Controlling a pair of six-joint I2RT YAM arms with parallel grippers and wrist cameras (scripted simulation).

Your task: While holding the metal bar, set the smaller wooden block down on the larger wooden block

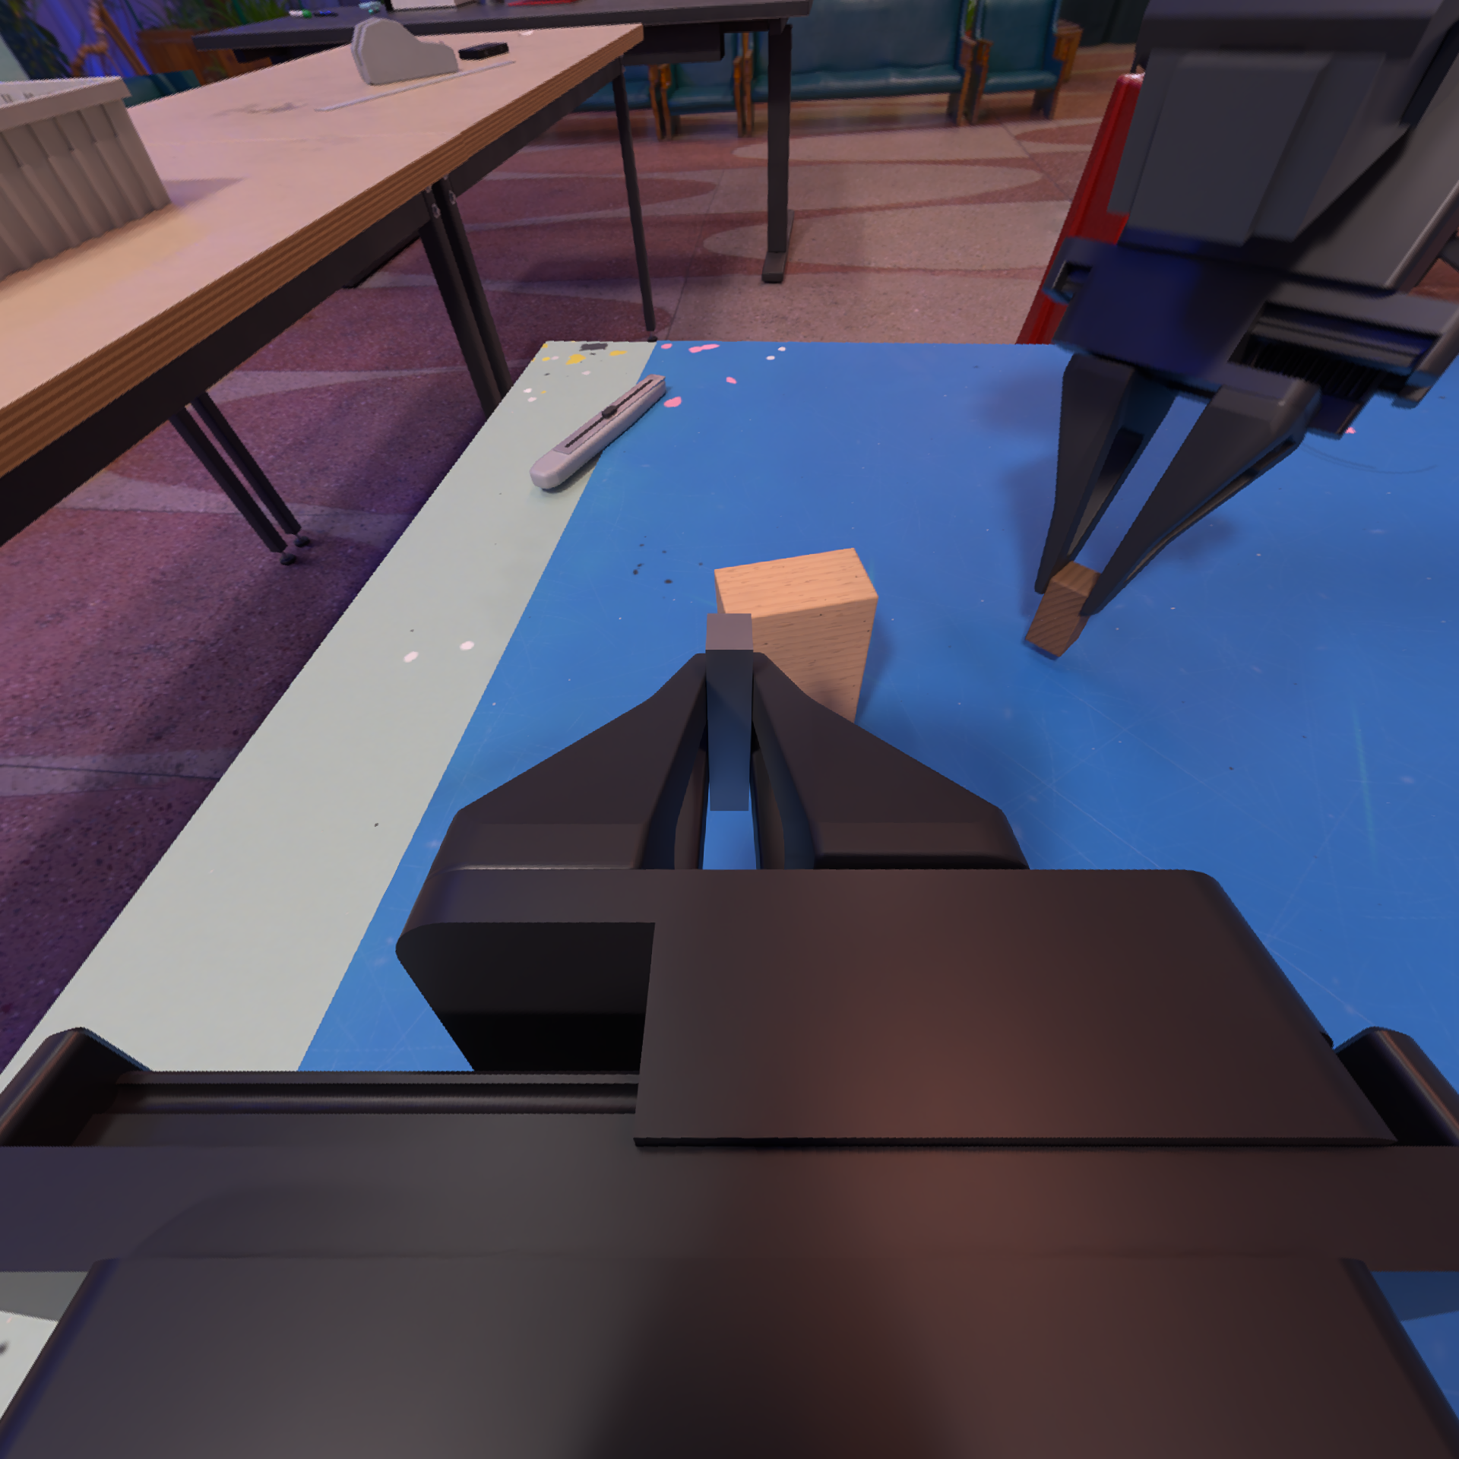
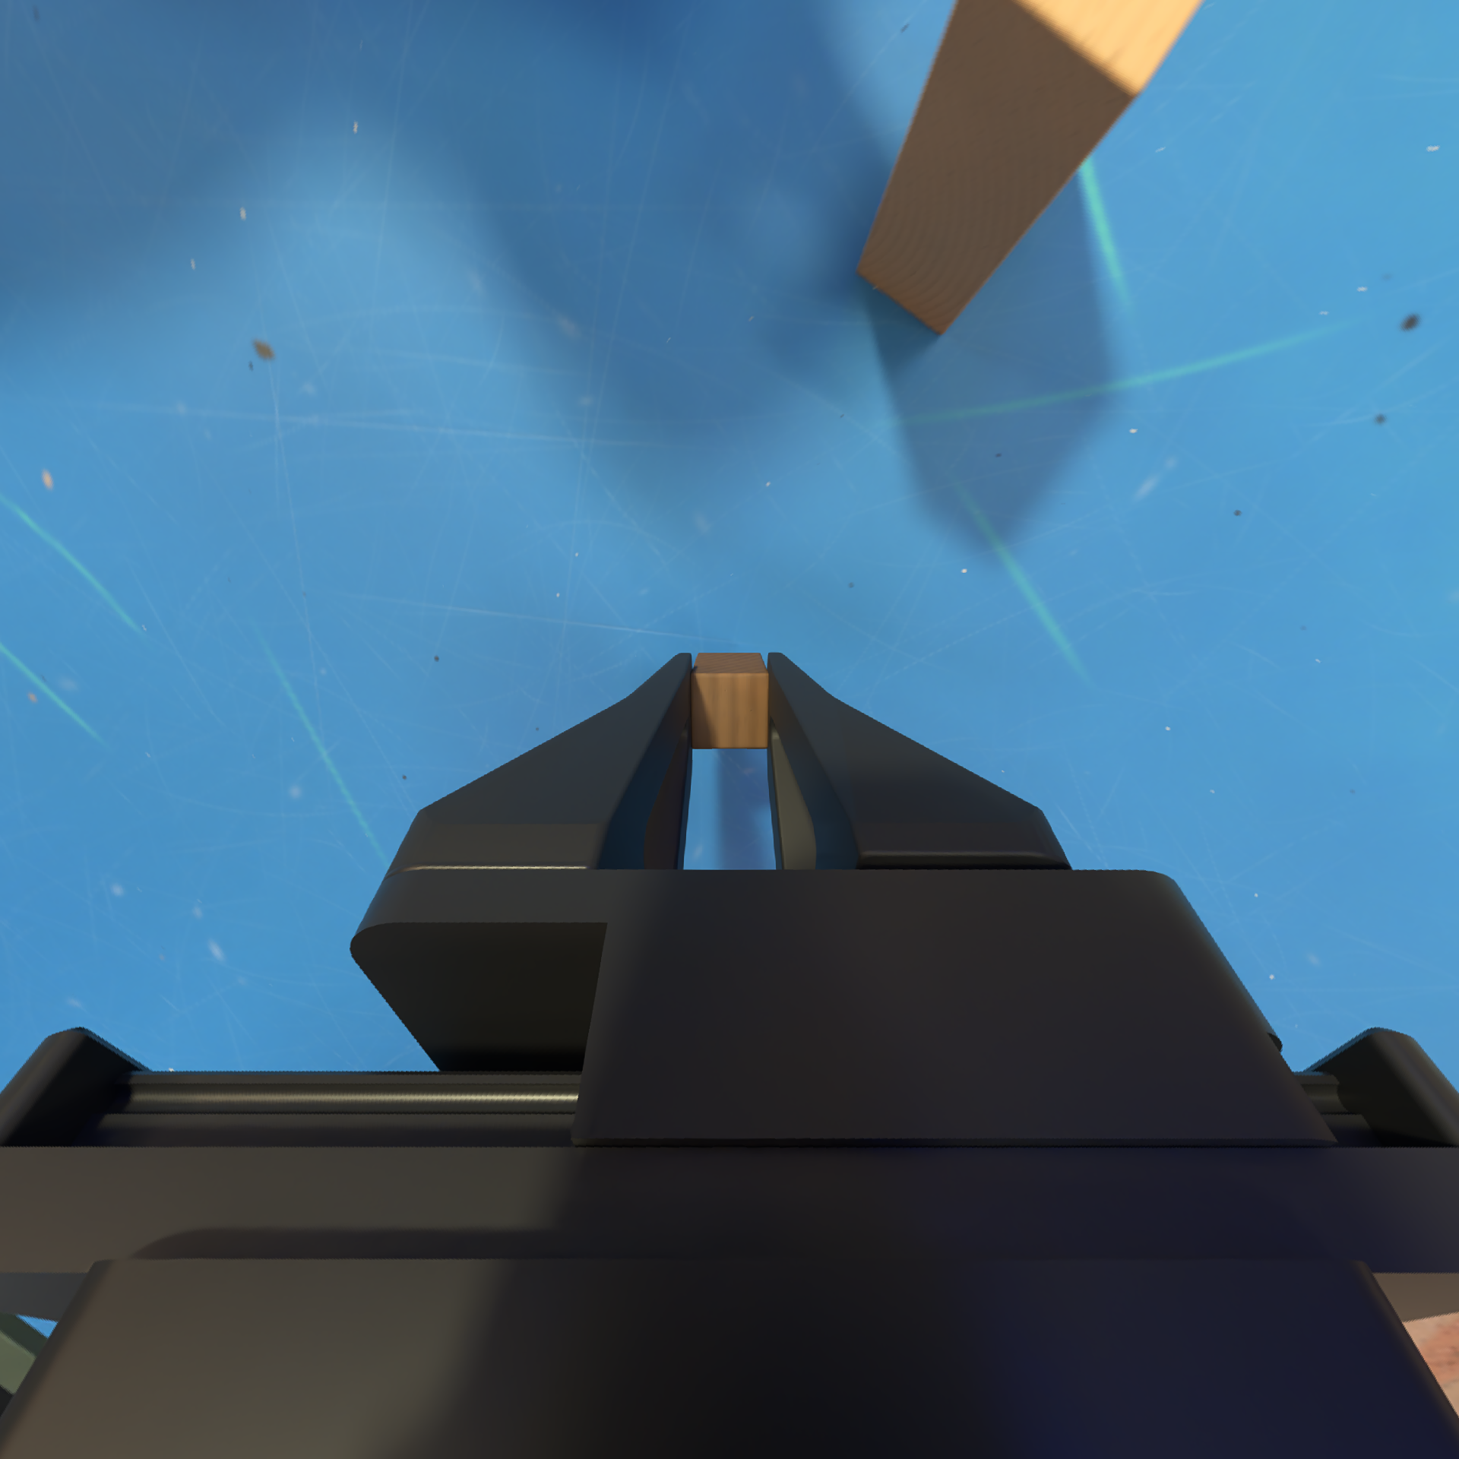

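Note:
My left gripper [image 1: 729, 671] is shut on a grey metal bar [image 1: 729, 710] that stands upright between its fingers, just in front of the larger wooden block [image 1: 805, 624]. That block stands upright on the blue mat [image 1: 947, 489]. It also shows in the right wrist view [image 2: 1003, 158] at the upper right. My right gripper [image 2: 729, 679] is shut on the smaller wooden block [image 2: 729, 706] and holds it above the mat. In the left wrist view the right gripper [image 1: 1066, 588] hangs to the right of the larger block with the small block [image 1: 1060, 612] at its fingertips.
A grey utility knife [image 1: 596, 434] lies at the mat's far left edge, on the pale table strip [image 1: 355, 750]. A red clamp-like object [image 1: 1097, 197] stands behind the right arm. A wooden table [image 1: 276, 174] stands beyond, across the floor.

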